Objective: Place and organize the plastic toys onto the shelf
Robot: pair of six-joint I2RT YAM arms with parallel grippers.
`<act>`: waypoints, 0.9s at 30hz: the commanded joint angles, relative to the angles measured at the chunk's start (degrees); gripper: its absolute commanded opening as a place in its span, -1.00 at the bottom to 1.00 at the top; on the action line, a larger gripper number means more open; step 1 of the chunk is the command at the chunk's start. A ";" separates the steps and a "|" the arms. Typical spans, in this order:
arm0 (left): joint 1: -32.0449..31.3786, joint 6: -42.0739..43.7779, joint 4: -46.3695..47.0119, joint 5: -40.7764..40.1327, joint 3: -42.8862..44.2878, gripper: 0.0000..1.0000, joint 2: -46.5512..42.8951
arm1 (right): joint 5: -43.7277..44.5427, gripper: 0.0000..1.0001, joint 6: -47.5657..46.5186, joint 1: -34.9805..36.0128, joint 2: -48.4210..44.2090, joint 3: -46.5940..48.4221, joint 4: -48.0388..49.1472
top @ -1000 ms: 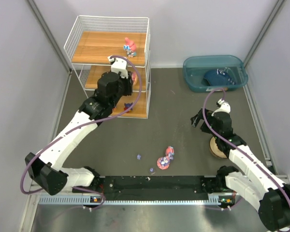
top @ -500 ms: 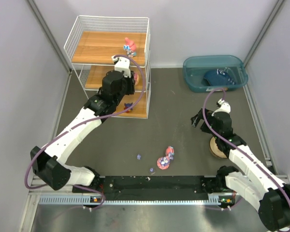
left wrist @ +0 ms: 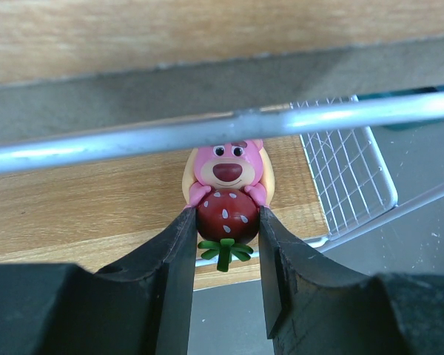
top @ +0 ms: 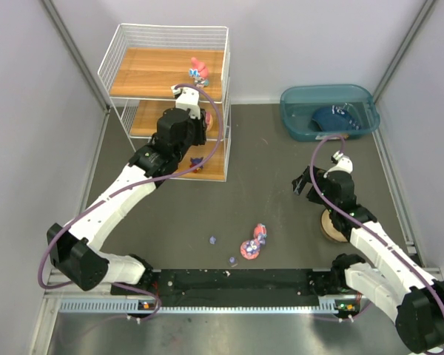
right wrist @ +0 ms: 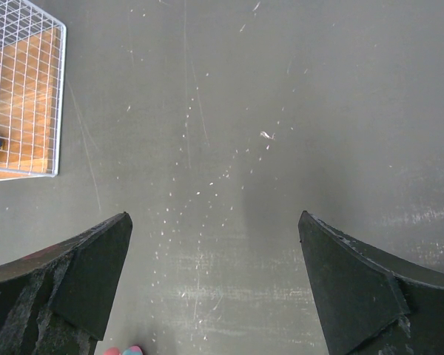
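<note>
The shelf (top: 166, 74) is a white wire rack with wooden boards at the back left. My left gripper (top: 200, 118) reaches into its middle level and is shut on a pink bear toy holding a red strawberry (left wrist: 227, 213). The fingers (left wrist: 179, 251) press the strawberry from both sides over the middle board (left wrist: 81, 207). I cannot tell whether the toy touches the board. A pink toy (top: 199, 71) stands on the top board, and a purple-blue one (top: 197, 161) on the bottom board. A toy on a pink base (top: 253, 244) lies on the table. My right gripper (top: 305, 183) is open and empty above the bare table (right wrist: 214, 218).
A teal bin (top: 290, 122) at the back right holds a dark blue item (top: 333, 117). A tan bowl (top: 331, 225) sits under my right arm. Tiny purple bits (top: 213, 239) lie near the front. A shelf wire (left wrist: 207, 129) crosses just above the held toy.
My left arm has pushed a little farther into the shelf with the bear toy. The right arm has not moved.
</note>
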 commanded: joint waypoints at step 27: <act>0.43 0.12 3.37 -1.59 1.26 -0.10 -1.30 | 0.28 0.96 -0.39 0.52 -0.23 0.85 0.86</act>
